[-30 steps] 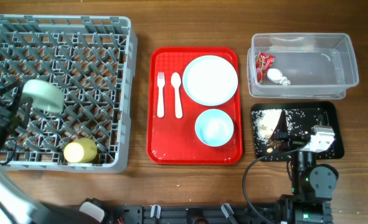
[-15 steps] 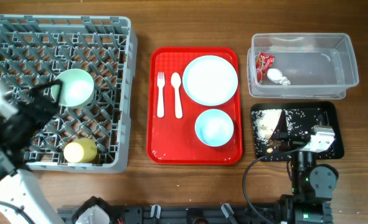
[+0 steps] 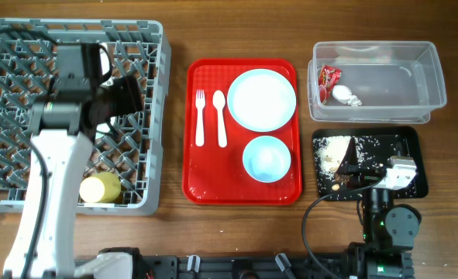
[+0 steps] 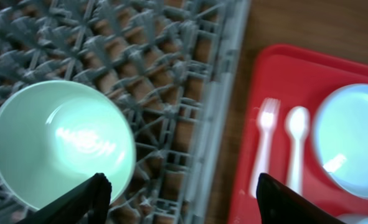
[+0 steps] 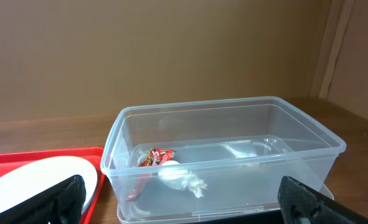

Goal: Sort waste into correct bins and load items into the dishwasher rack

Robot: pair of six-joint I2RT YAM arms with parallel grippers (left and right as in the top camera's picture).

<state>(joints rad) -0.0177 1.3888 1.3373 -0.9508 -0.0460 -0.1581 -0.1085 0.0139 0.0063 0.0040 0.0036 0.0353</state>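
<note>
Brown wooden table point(image 3: 173, 225) is filling the overhead view. The dishwasher rack point(image 3: 136, 46) is sitting in the upper left of that frame, with the left arm point(image 3: 54, 155) reaching up over it from the bottom edge. A yellow-green cup point(image 3: 99, 187) is lying in the rack near its lower wall. In the left wrist view the left gripper point(image 4: 180, 180) is hanging above the rack's right wall with its fingers point(image 4: 87, 198) spread wide and nothing between them. A pale green bowl point(image 4: 59, 143) is resting mouth-up among the pegs at the lower left of that frame.

A red serving tray point(image 3: 205, 182) is lying at the centre of the overhead frame, carrying a white fork point(image 3: 200, 116), a white spoon point(image 3: 220, 116), a round white plate point(image 3: 261, 99) and, below it, a light blue bowl point(image 3: 266, 158).

At the upper right, a clear tub point(image 3: 414, 77) is holding a red snack wrapper point(image 3: 327, 81) and a crumpled tissue point(image 3: 345, 94) at its left end. Just below it, a black tray point(image 3: 411, 143) is holding food scraps point(image 3: 335, 151) and scattered crumbs. The right gripper point(image 5: 180, 183) is facing the tub, fingers wide apart and empty.
</note>
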